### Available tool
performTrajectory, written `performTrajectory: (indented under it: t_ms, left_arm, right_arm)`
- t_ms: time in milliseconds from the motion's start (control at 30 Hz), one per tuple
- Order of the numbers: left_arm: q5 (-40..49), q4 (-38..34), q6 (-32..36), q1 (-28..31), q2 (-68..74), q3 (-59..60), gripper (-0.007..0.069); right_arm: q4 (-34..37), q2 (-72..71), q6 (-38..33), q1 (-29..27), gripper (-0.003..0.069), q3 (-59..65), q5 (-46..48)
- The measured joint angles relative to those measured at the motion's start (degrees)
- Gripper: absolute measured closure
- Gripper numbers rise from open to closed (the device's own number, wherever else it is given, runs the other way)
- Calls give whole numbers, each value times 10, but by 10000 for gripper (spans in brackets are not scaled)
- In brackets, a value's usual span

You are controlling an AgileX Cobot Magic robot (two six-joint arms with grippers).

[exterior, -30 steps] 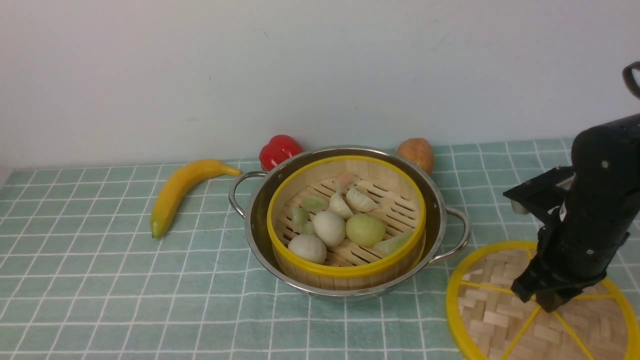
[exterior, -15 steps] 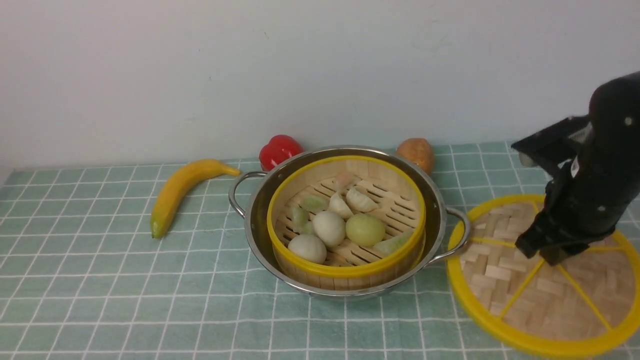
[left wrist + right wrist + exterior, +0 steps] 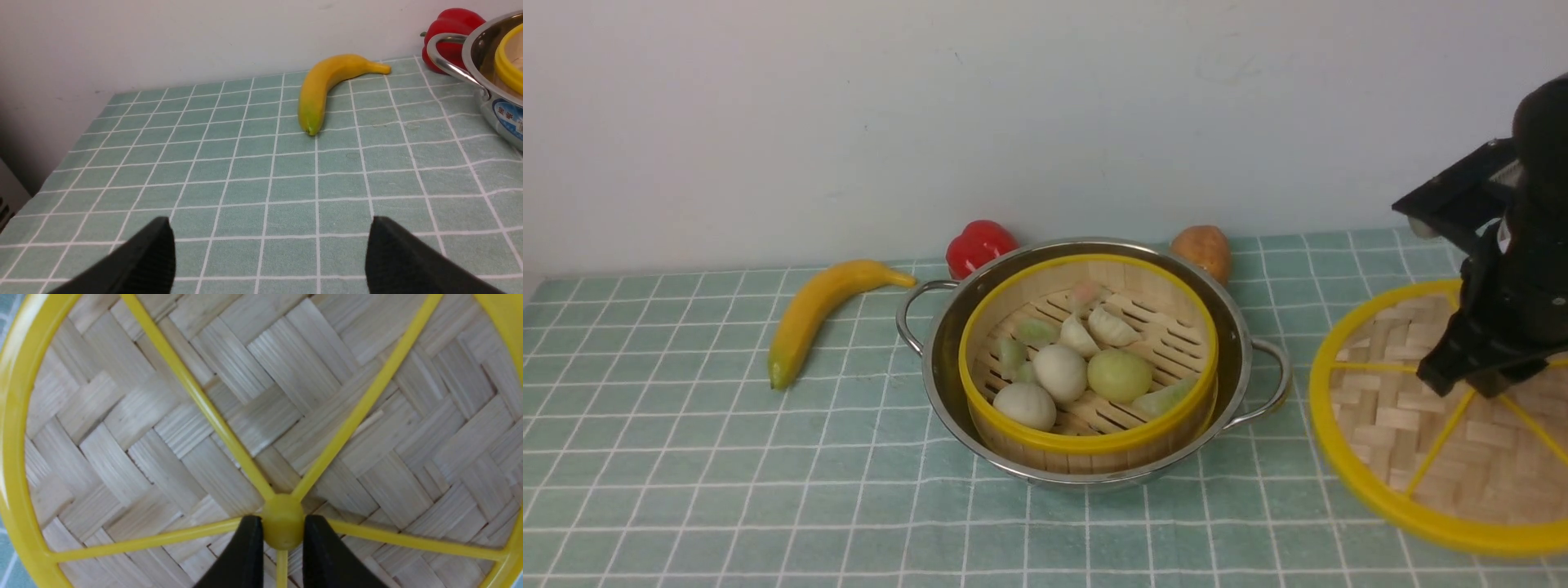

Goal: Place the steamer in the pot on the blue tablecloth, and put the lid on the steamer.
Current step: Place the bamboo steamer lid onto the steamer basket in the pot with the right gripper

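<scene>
The pot [image 3: 943, 353] is shiny polished metal; the steamer [image 3: 1086, 446] pale slatted wood, rimmed in glossy yellow plastic; the lid [image 3: 163, 469] matt woven bamboo.

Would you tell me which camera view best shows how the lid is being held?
The right wrist view: close up, the right gripper is shut on the yellow hub of the lid. The front view shows the lid tilted to the right of the pot, but the arm hides the hub. The left wrist view shows no lid.
</scene>
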Motion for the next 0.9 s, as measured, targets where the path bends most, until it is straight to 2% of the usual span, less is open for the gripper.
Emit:
performTrajectory:
  t_ms: [100,300,400,900]
  left_arm:
    - [0,0,0,0,0,0,46]
    - [0,0,0,0,0,0,46]
    - [0,0,0,0,0,0,46]
    - [0,0,0,0,0,0,46]
  right_arm:
    - [10,-7,-6,0,524,-22,2]
    - [102,-8,-52,0,524,-103,3]
    - [151,0,-81,20,524,-170,4]
    - [166,174,-141,142,524,-386,4]
